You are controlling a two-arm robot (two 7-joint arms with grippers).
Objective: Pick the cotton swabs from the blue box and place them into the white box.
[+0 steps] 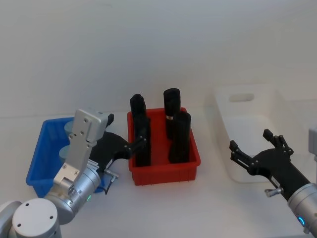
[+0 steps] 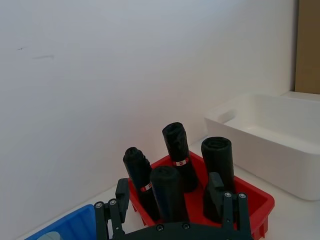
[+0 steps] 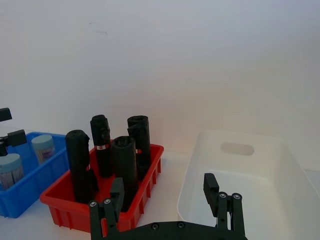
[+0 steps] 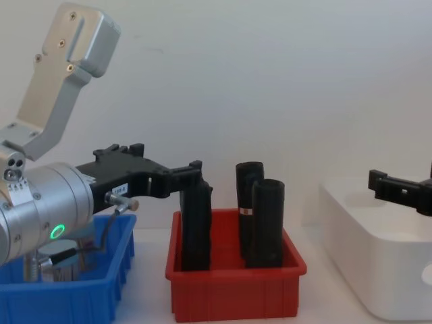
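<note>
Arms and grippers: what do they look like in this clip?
Both arms are silver-grey metal with round joints. The left arm carries a green light and an angular silver bracket; the right arm has a blue light. The left gripper and right gripper are black, with slim fingers.

Left gripper (image 2: 169, 184) held open before a red bin (image 2: 261, 199).
Four black rolls (image 2: 176, 150) are stood inside at twelve o'clock; the white box (image 2: 270, 142) is seen at two.

I count four black rolls (image 1: 172, 106) in one red bin (image 1: 166, 173). Two jars of cotton swabs (image 3: 43, 147) show in one blue box (image 1: 37, 158). There is one white box (image 3: 270, 160).
</note>
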